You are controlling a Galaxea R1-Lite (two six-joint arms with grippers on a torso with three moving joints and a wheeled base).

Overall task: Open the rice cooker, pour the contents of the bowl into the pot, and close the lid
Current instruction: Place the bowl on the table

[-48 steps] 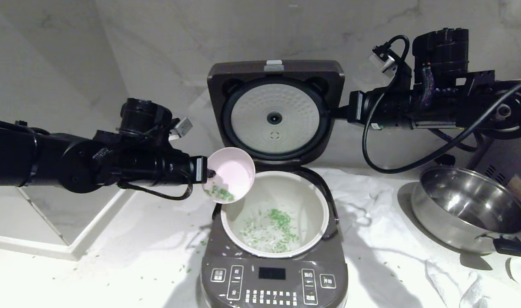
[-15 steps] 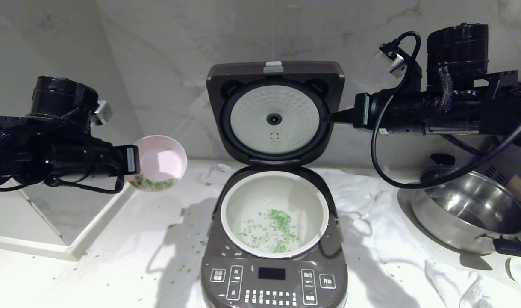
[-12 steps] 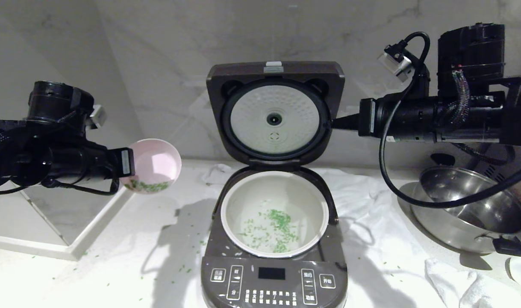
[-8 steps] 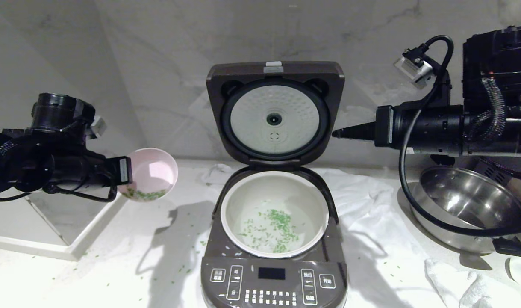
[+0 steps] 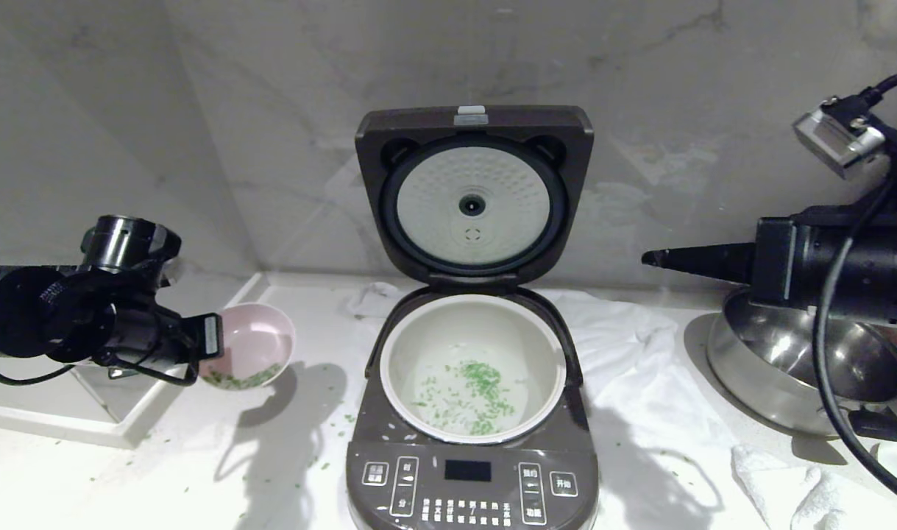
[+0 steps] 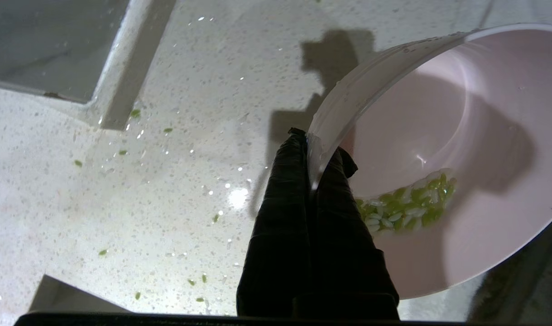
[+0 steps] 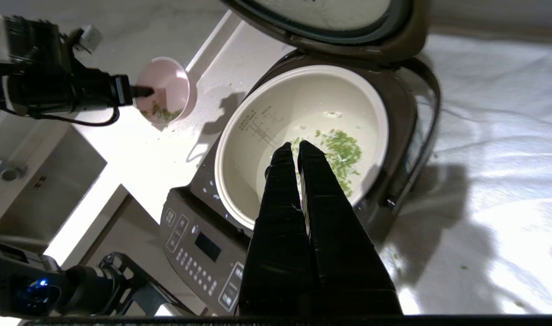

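The rice cooker [image 5: 470, 478] stands in the middle with its lid [image 5: 474, 121] raised upright. Green bits and pale grains [image 5: 470, 390] lie in the off-white pot [image 5: 419, 331]. To the cooker's left my left gripper [image 6: 313, 149] is shut on the rim of the pink bowl [image 5: 257, 338], which hangs tilted low over the counter. A little green-and-white residue [image 6: 407, 208] sits in the bowl. Whether the bowl touches the counter I cannot tell. My right gripper [image 5: 648, 258] is shut on nothing and points level toward the lid from the right, well clear of it.
A steel pan [image 5: 786, 368] stands at the right under my right arm. A crumpled white cloth [image 5: 625, 331] lies beside the cooker. A sunken recess [image 5: 87, 397] borders the counter at the left. Green bits [image 5: 316, 464] are scattered on the counter.
My left arm has carried the bowl away from the pot and down toward the counter. My right gripper has drawn back from the lid's edge to the right.
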